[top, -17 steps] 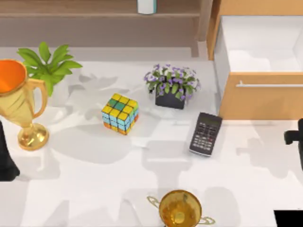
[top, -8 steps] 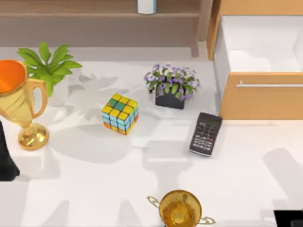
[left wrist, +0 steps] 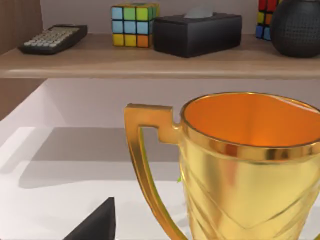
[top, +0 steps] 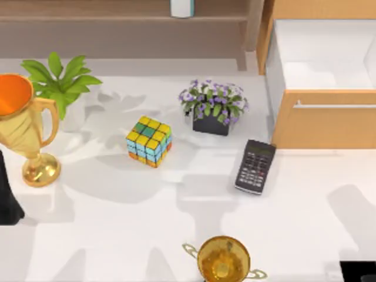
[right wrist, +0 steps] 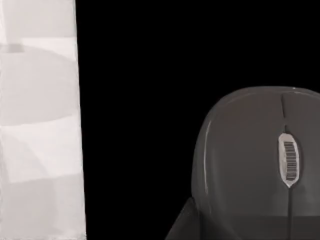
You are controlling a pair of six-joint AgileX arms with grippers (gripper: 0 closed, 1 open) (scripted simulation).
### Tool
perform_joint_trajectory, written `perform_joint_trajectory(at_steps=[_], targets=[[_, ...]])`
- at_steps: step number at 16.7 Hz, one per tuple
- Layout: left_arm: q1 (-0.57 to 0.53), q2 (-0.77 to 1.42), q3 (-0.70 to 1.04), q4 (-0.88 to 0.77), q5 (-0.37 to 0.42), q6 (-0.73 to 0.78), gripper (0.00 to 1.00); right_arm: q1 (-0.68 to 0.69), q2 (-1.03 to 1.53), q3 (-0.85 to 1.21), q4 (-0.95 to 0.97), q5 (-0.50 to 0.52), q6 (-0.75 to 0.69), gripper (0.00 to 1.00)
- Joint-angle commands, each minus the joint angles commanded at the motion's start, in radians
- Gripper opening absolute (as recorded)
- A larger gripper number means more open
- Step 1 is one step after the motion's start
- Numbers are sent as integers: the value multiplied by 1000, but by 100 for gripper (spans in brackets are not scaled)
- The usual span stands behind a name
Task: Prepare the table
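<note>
The white table (top: 117,223) holds a tall gold trophy (top: 23,126) with an orange inside at the far left. A second gold trophy (top: 223,258) stands at the front middle. Between them and the back are a colourful puzzle cube (top: 149,141), a black calculator (top: 255,166) and a dark pot of purple flowers (top: 212,106). My left arm (top: 6,202) is a dark shape at the left edge, just in front of the tall trophy (left wrist: 250,165). The right wrist view looks down on a grey mouse (right wrist: 255,160) lying on a black mat (right wrist: 140,100).
A light-brown drawer cabinet (top: 326,123) stands open at the back right, its white inside bare. A green leafy plant (top: 59,76) is at the back left. A brown shelf (left wrist: 125,57) behind carries a calculator, a cube, a tissue box and a speaker. The black mat (top: 358,271) lies at the front right corner.
My right arm, seen at the right edge a second ago, has drawn back out of the top view. Nothing on the table has moved.
</note>
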Motion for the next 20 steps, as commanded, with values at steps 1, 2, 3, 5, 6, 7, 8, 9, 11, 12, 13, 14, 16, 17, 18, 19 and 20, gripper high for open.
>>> perform_joint_trajectory(at_steps=[1, 2, 3, 5, 6, 7, 8, 9, 11, 12, 13, 14, 16, 17, 18, 19, 20], targets=[[0, 0, 0, 0, 0, 0, 100, -2, -1, 1, 1, -2, 2, 0], [0, 0, 0, 0, 0, 0, 100, -4, -3, 2, 1, -5, 5, 0], [0, 0, 0, 0, 0, 0, 100, -8, -4, 2, 2, -8, 9, 0], [0, 0, 0, 0, 0, 0, 100, -18, -6, 5, 4, -17, 22, 0], [0, 0, 0, 0, 0, 0, 100, -24, -7, 7, 5, -21, 29, 0], [0, 0, 0, 0, 0, 0, 100, -31, -8, 10, 7, -26, 38, 0], [0, 0, 0, 0, 0, 0, 100, -37, -9, 14, 9, -31, 46, 0], [0, 0, 0, 0, 0, 0, 100, -44, -11, 17, 12, -35, 55, 0], [0, 0, 0, 0, 0, 0, 100, -58, -15, 26, 18, -43, 72, 0], [0, 0, 0, 0, 0, 0, 100, -65, -17, 30, 22, -46, 79, 0], [0, 0, 0, 0, 0, 0, 100, -70, -20, 34, 26, -49, 85, 0], [0, 0, 0, 0, 0, 0, 100, -75, -22, 38, 29, -50, 90, 0], [0, 0, 0, 0, 0, 0, 100, -81, -26, 44, 36, -51, 97, 0], [0, 0, 0, 0, 0, 0, 100, -83, -28, 47, 39, -50, 98, 0], [0, 0, 0, 0, 0, 0, 100, -83, -29, 49, 42, -48, 97, 0], [0, 0, 0, 0, 0, 0, 100, -81, -30, 50, 44, -45, 95, 0], [0, 0, 0, 0, 0, 0, 100, -79, -31, 50, 47, -42, 91, 0]])
